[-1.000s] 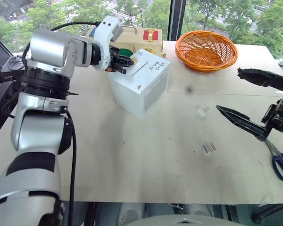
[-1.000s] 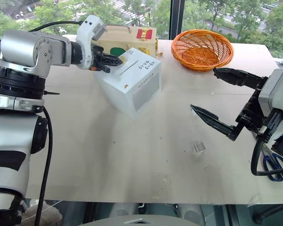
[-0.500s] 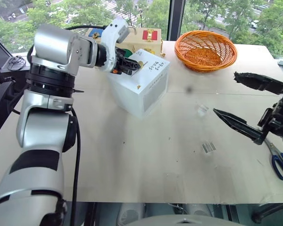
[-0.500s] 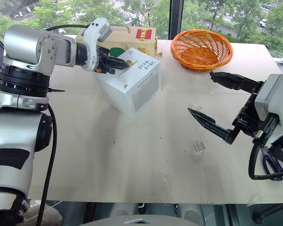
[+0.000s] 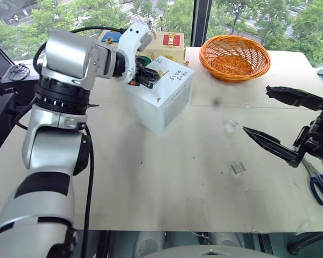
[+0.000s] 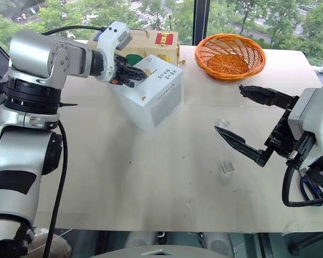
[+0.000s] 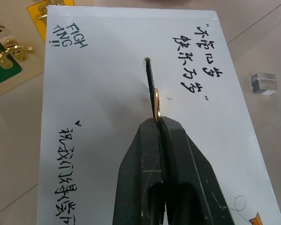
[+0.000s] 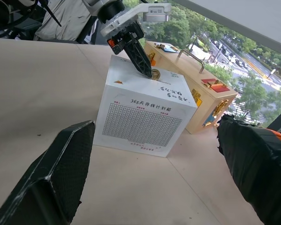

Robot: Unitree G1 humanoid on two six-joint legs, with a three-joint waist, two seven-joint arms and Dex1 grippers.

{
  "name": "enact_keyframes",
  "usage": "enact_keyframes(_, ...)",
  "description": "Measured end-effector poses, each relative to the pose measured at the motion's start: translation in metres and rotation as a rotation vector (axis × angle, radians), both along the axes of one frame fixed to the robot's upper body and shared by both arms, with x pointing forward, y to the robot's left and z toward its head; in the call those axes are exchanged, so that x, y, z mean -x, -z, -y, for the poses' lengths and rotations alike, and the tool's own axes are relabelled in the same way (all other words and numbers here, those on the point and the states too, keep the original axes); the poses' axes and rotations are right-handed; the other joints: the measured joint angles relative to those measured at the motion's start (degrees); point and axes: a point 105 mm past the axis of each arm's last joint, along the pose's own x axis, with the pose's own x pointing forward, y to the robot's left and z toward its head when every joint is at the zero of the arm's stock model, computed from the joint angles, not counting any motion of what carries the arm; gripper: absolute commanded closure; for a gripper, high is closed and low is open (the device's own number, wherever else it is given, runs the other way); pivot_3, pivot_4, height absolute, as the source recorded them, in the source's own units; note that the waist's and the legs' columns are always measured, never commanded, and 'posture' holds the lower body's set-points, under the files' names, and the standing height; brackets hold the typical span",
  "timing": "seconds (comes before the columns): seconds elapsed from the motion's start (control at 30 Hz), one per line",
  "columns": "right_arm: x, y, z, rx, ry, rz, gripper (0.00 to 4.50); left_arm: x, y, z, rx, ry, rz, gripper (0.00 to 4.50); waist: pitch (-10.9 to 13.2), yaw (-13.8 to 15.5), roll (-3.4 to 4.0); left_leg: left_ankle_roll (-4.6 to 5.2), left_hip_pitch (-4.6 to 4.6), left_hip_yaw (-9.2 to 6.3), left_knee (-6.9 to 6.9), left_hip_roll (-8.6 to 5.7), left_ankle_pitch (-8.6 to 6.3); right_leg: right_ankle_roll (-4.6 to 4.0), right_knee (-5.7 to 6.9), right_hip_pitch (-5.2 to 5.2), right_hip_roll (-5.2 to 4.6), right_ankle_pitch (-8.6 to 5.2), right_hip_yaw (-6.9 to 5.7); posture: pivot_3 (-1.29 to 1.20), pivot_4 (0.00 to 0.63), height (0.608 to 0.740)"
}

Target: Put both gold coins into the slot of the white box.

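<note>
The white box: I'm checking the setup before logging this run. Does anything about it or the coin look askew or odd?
The white box sits turned at an angle to the table edge. Nothing looks damaged. The gold coin, pinched on edge in the left end effector, lines up with the slot.

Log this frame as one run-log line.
left gripper: shut on gold coin | coin edge-on at slot of white box | right gripper: open, idle

White box (image 8: 145,119) on the pale surface (image 8: 33,89), left gripper (image 8: 147,72) pinching a gold coin (image 8: 155,73) at its top, wooden case (image 8: 196,101) just behind, right gripper (image 8: 152,187) jaws spread wide.
</note>
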Motion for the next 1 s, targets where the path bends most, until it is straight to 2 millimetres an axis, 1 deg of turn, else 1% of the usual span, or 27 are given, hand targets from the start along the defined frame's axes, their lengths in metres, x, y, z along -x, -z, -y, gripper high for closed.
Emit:
enact_keyframes(0.13,0.000,0.001,0.000,-0.001,0.001,-0.003,0.00,0.000,-0.002,0.001,0.012,0.005,0.024,1.85,0.0,0.0,0.00,0.00,0.00,0.00,0.00,-0.01,0.00,0.01,0.01,0.00,0.00,0.01,0.00,0.00,0.150,0.740)
enact_keyframes(0.17,0.000,0.001,0.000,-0.002,0.004,-0.007,0.00,0.000,-0.004,0.000,0.043,0.010,0.037,1.53,0.0,0.0,0.00,0.00,0.00,0.00,0.00,0.01,0.00,0.01,0.01,0.00,0.00,0.01,0.00,0.00,0.150,0.740)
enact_keyframes(0.23,-0.001,0.005,0.002,-0.004,0.012,-0.028,0.00,0.000,-0.013,-0.003,0.109,0.027,0.082,1.53,0.0,-0.1,0.00,0.00,0.01,0.01,0.00,0.01,0.00,0.00,0.01,-0.01,0.01,0.01,0.01,0.00,0.150,0.740)
enact_keyframes(0.3,-0.002,0.007,0.003,-0.009,0.025,-0.041,0.00,0.005,-0.027,-0.004,0.216,0.084,0.127,1.53,0.0,-0.1,0.00,-0.01,0.02,0.01,0.00,0.04,0.00,0.02,0.02,0.00,0.01,0.03,0.01,0.00,0.150,0.740)
enact_keyframes(0.33,-0.004,0.009,0.005,-0.008,0.044,-0.054,0.00,0.012,-0.034,-0.002,0.296,0.140,0.160,1.53,0.0,-0.1,0.02,-0.01,0.03,0.02,-0.01,0.07,0.00,0.04,0.01,0.00,0.00,0.04,0.02,0.00,0.150,0.740)
enact_keyframes(0.37,-0.008,0.016,0.007,-0.019,0.066,-0.088,0.00,0.025,-0.042,0.002,0.383,0.235,0.224,1.53,0.0,-0.1,0.01,-0.01,0.04,0.03,-0.01,0.09,0.01,0.05,0.00,0.02,-0.02,0.05,0.02,0.00,0.150,0.740)
enact_keyframes(0.4,-0.011,0.021,0.010,-0.042,0.085,-0.117,0.00,0.037,-0.041,0.007,0.420,0.306,0.248,1.53,0.0,-0.1,0.00,-0.02,0.06,0.03,0.01,0.11,0.01,0.06,0.03,0.05,-0.05,0.05,0.03,0.00,0.150,0.740)
enact_keyframes(0.43,-0.013,0.024,0.011,-0.052,0.095,-0.131,0.00,0.042,-0.040,0.009,0.433,0.335,0.251,1.53,0.0,-0.1,0.01,-0.03,0.07,0.05,0.01,0.09,0.01,0.10,0.03,0.05,-0.08,0.07,0.06,0.00,0.150,0.740)
enact_keyframes(0.47,-0.016,0.032,0.015,-0.066,0.122,-0.160,0.00,0.054,-0.034,0.013,0.452,0.394,0.278,1.53,-0.1,-0.1,0.04,-0.03,0.07,0.05,-0.02,0.07,0.02,0.10,-0.01,0.06,-0.11,0.08,0.07,0.00,0.150,0.740)
enact_keyframes(0.5,-0.018,0.042,0.020,-0.079,0.159,-0.193,0.00,0.070,-0.025,0.018,0.471,0.471,0.298,1.53,-0.1,0.0,0.02,-0.04,0.07,0.04,0.04,0.05,0.02,0.15,0.08,0.08,-0.19,0.05,0.05,0.00,0.150,0.740)
enact_keyframes(0.53,-0.020,0.056,0.026,-0.056,0.199,-0.233,0.00,0.083,-0.013,0.022,0.471,0.518,0.308,1.53,-0.1,0.1,0.04,-0.03,0.06,0.05,0.03,0.00,0.02,0.16,0.06,0.06,-0.23,0.04,0.04,0.00,0.150,0.740)
enact_keyframes(0.57,-0.019,0.065,0.031,-0.039,0.230,-0.263,0.00,0.092,-0.002,0.022,0.473,0.544,0.299,1.53,-0.1,0.1,0.03,-0.03,0.07,0.04,0.05,-0.01,0.02,0.16,0.08,0.08,-0.23,0.04,0.04,0.00,0.150,0.740)
enact_keyframes(0.6,-0.018,0.071,0.035,-0.019,0.247,-0.272,0.00,0.100,0.006,0.021,0.474,0.556,0.301,1.53,-0.1,0.1,0.03,-0.02,0.06,0.03,0.05,-0.01,0.02,0.16,0.05,0.08,-0.20,0.04,0.02,0.00,0.150,0.740)
enact_keyframes(0.63,-0.017,0.074,0.037,-0.013,0.255,-0.281,0.00,0.103,0.009,0.020,0.476,0.559,0.297,1.53,-0.1,0.0,0.03,-0.02,0.12,0.05,0.06,-0.01,0.01,0.12,0.07,0.13,-0.20,0.02,0.05,0.00,0.150,0.740)
enact_keyframes(0.67,-0.011,0.082,0.042,0.001,0.270,-0.302,0.00,0.113,0.020,0.016,0.455,0.566,0.304,1.53,-0.1,0.0,0.05,-0.01,0.17,0.06,0.05,-0.02,0.01,0.01,0.07,0.15,-0.19,-0.04,0.05,0.00,0.150,0.740)
enact_keyframes(0.7,-0.008,0.084,0.046,-0.002,0.282,-0.304,0.00,0.117,0.027,0.013,0.441,0.562,0.294,1.53,-0.1,0.0,0.05,-0.01,0.30,0.07,0.02,-0.02,0.01,-0.04,0.07,0.25,-0.19,-0.08,0.07,0.00,0.150,0.740)
enact_keyframes(0.8,0.007,0.106,0.067,0.024,0.350,-0.371,0.00,0.132,0.068,-0.002,0.425,0.509,0.215,1.53,-0.2,0.0,0.09,-0.01,0.32,0.05,0.03,0.02,0.01,-0.05,0.07,0.27,-0.17,-0.10,0.04,0.00,0.150,0.740)
enact_keyframes(0.87,0.014,0.113,0.074,0.036,0.366,-0.386,0.00,0.136,0.083,-0.010,0.410,0.476,0.185,1.53,-0.2,0.0,0.07,-0.01,0.33,0.03,0.05,0.04,0.01,-0.01,0.07,0.27,-0.16,-0.13,0.01,0.00,0.150,0.740)
enact_keyframes(0.93,0.019,0.114,0.078,0.039,0.375,-0.381,0.00,0.139,0.091,-0.017,0.399,0.451,0.178,1.53,-0.2,0.0,0.10,-0.01,0.35,0.04,0.05,0.05,0.01,0.10,0.07,0.27,-0.18,-0.20,0.01,0.00,0.150,0.740)
enact_keyframes(1.0,0.025,0.116,0.084,0.044,0.394,-0.375,0.00,0.143,0.105,-0.026,0.380,0.420,0.169,1.53,-0.3,0.0,0.16,-0.01,0.36,0.06,0.04,0.06,0.00,0.09,0.06,0.26,-0.23,-0.20,0.02,0.00,0.150,0.740)
